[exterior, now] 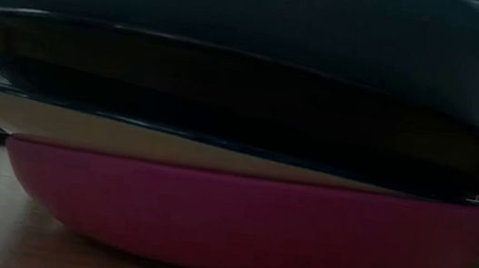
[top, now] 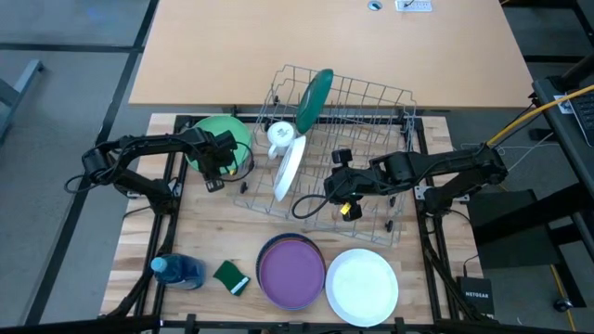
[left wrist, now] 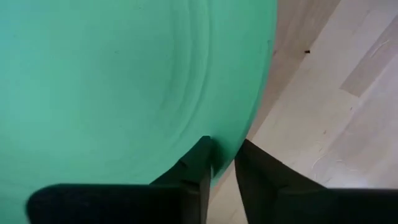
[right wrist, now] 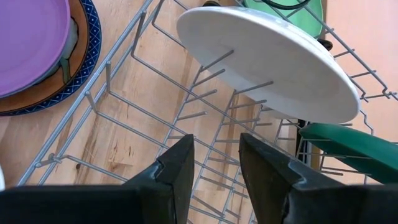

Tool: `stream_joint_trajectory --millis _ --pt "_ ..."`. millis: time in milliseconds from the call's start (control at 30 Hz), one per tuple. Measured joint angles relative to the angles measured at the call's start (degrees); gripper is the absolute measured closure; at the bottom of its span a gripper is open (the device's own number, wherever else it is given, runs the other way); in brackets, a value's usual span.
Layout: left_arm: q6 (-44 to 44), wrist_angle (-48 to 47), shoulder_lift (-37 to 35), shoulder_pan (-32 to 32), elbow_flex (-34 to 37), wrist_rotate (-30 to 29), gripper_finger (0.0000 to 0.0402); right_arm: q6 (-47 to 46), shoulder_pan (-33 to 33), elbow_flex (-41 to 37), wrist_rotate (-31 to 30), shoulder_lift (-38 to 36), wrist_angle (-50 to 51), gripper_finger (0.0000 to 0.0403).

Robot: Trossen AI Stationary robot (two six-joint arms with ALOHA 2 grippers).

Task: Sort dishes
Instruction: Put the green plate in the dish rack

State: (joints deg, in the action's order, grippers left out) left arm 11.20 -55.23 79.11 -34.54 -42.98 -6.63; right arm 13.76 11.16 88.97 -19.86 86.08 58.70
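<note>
Wire rack (top: 371,158) holds a dark green plate (top: 314,100) and white plate (top: 290,169) upright. Light green plate (top: 215,135) lies left of the rack; left gripper (left wrist: 222,163) pinches its rim, thin hold, could slip when lifted. Right gripper (right wrist: 216,163) hovers part open, empty, over the tines; may snag.

**Wood, wire and smooth glazes**

The worktop (top: 213,232) is pale wood, matt with visible grain. The dish rack (top: 371,102) is thin bare metal wire with a dull grey sheen. The light green plate (left wrist: 112,81) looks smooth and faintly glossy, with soft concentric rings. The white plate (right wrist: 273,62) in the rack is smooth and satin. The purple plate (top: 290,270) appears smooth and matt. The fingers (right wrist: 174,168) look like matt black plastic.
</note>
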Motion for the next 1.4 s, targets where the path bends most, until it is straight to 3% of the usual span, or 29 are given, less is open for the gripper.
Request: stream_joint_trajectory --millis 300,667,1400 --pt "1.5 -0.7 -0.1 0.1 -0.3 0.0 0.0394 0.0 0.0 0.0 0.0 0.0 0.0 0.0271" --pt "0.6 -8.0 -0.2 0.0 -4.1 3.2 0.0398 0.0 0.0 0.0 0.0 0.0 0.0 0.0271" --pt "-6.2 -8.3 -0.2 0.0 -4.4 8.3 0.0398 0.0 0.0 0.0 0.0 0.0 0.0 0.0271"
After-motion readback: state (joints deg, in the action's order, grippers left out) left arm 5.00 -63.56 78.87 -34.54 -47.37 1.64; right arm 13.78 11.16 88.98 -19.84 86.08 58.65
